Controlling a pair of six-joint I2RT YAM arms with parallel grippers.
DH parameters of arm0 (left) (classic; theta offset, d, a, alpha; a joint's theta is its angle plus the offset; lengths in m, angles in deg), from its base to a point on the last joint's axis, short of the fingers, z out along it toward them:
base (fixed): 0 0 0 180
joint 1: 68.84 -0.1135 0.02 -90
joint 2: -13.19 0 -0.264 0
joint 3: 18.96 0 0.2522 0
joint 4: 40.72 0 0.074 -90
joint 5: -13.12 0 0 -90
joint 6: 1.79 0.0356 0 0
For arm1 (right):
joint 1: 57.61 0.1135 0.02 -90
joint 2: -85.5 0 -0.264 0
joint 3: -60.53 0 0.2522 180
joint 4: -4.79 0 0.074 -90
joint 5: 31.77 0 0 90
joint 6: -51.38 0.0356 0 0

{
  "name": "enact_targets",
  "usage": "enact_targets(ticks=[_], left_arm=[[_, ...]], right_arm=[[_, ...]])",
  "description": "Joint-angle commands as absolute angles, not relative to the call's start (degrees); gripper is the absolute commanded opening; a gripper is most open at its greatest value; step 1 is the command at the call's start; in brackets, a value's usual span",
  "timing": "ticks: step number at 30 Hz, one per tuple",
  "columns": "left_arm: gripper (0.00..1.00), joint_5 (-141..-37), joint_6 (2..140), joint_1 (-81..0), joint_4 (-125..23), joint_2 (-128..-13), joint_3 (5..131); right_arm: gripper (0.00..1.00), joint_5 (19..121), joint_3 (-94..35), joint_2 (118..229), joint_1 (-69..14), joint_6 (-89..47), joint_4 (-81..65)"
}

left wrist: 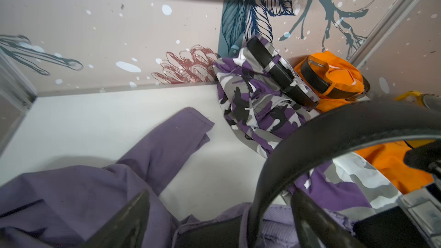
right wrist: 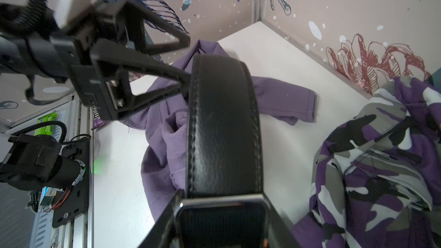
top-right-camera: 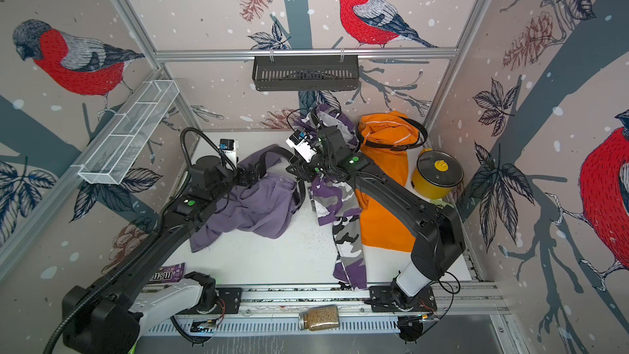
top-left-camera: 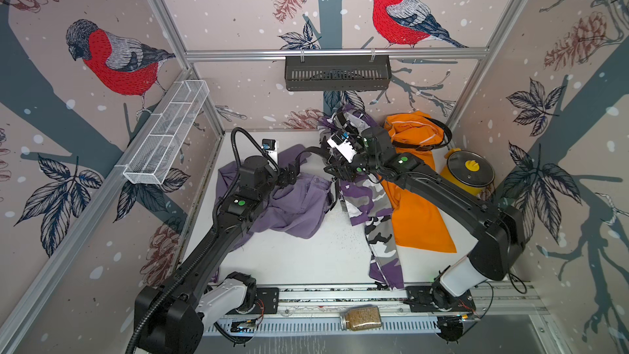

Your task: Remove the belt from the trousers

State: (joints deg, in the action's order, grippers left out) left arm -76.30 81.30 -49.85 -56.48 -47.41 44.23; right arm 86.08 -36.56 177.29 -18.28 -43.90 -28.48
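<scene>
The lilac trousers (top-left-camera: 296, 206) (top-right-camera: 258, 206) lie crumpled on the white table, left of centre. A black belt (top-left-camera: 313, 151) (right wrist: 222, 127) rises from their waistband (left wrist: 274, 220) in an arc (left wrist: 334, 125) towards my right gripper (top-left-camera: 335, 168) (right wrist: 222, 211). That gripper is shut on the belt's buckle end. My left gripper (top-left-camera: 292, 173) (left wrist: 222, 194) hangs open over the waistband. The belt passes between its fingers (left wrist: 128, 220) untouched. The camouflage trousers (top-left-camera: 364, 199) (left wrist: 257, 96) and the orange trousers (top-left-camera: 415, 219) (left wrist: 334, 77) lie to the right, each with its own black belt.
A yellow pot with a glass lid (top-left-camera: 469, 171) stands at the right wall. A black basket (top-left-camera: 337, 73) hangs on the back rail and a white wire basket (top-left-camera: 170, 131) on the left wall. A jar (top-left-camera: 362, 316) lies on the front rail. A sweets packet (top-right-camera: 170, 272) lies front left.
</scene>
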Motion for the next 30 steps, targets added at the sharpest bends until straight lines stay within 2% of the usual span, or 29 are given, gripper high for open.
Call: enact_targets(ticks=[1, 9, 16, 19, 20, 22, 24, 26, 30], left_arm=[[1.0, -72.49, 87.99, -47.58, -56.56, -45.86, 46.41], [1.0, -67.71, 103.92, -36.77, -55.5, -52.65, 51.67], [0.99, -66.46, 106.8, -36.1, -49.18, -58.1, 55.06], [0.8, -69.17, 107.29, -35.97, -46.88, -59.96, 55.47], [0.68, -70.46, 107.52, -35.97, -46.52, -60.43, 55.53], [0.32, -71.06, 107.44, -35.94, -45.59, -61.15, 55.51], [0.04, -68.12, 106.45, -35.97, -44.27, -60.96, 54.9], [0.0, -61.96, 103.04, -36.32, -41.15, -59.74, 53.36], [0.0, -66.76, 92.82, -44.95, -41.76, -56.65, 52.72]], right_arm=[[0.0, 85.82, -37.86, 177.43, -17.88, -45.81, -31.38], [0.0, 85.5, -37.96, 176.74, -17.52, -46.05, -31.82], [0.0, 85.39, -36.92, 175.54, -17.27, -45.93, -31.42], [0.0, 85.39, -36.07, 175.27, -17.27, -45.68, -31.04], [0.0, 85.3, -35.79, 175.14, -17.27, -45.65, -30.88], [0.0, 84.92, -35.37, 174.95, -17.42, -45.49, -30.77], [0.0, 84.59, -34.89, 174.42, -17.87, -45.31, -30.77], [0.0, 84.51, -34.53, 173.82, -18.47, -45.2, -31.02], [0.0, 84.59, -33.34, 172.68, -19.7, -45.36, -31.25]])
